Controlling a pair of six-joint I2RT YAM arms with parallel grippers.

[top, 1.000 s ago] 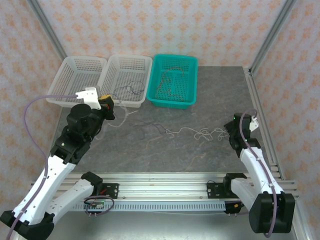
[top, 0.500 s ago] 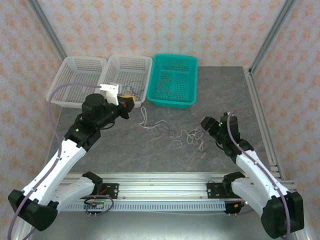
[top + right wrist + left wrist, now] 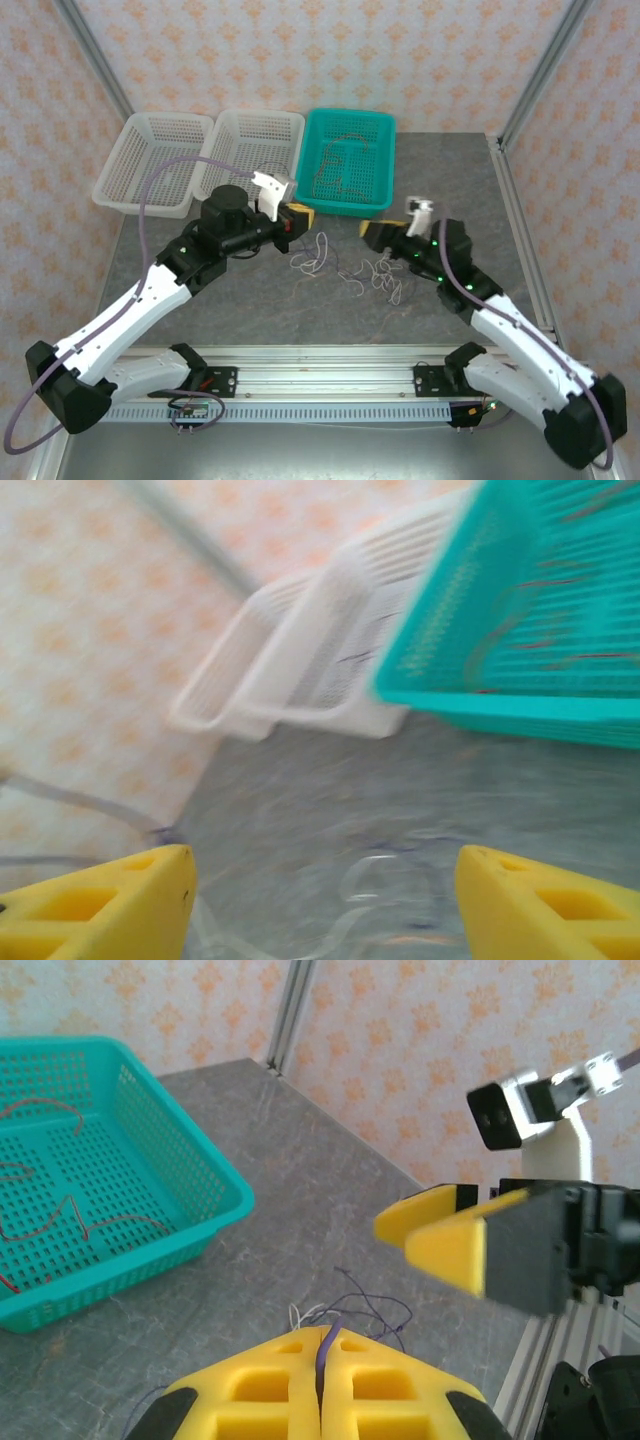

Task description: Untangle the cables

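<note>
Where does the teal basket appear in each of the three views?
Top external: teal basket at the far edge of the table, centre, just right of two white baskets.
Left wrist: left side, its near corner pointing toward the middle.
Right wrist: upper right, blurred.
Shared landmark: the loose cables on the grey table in front of it.
</note>
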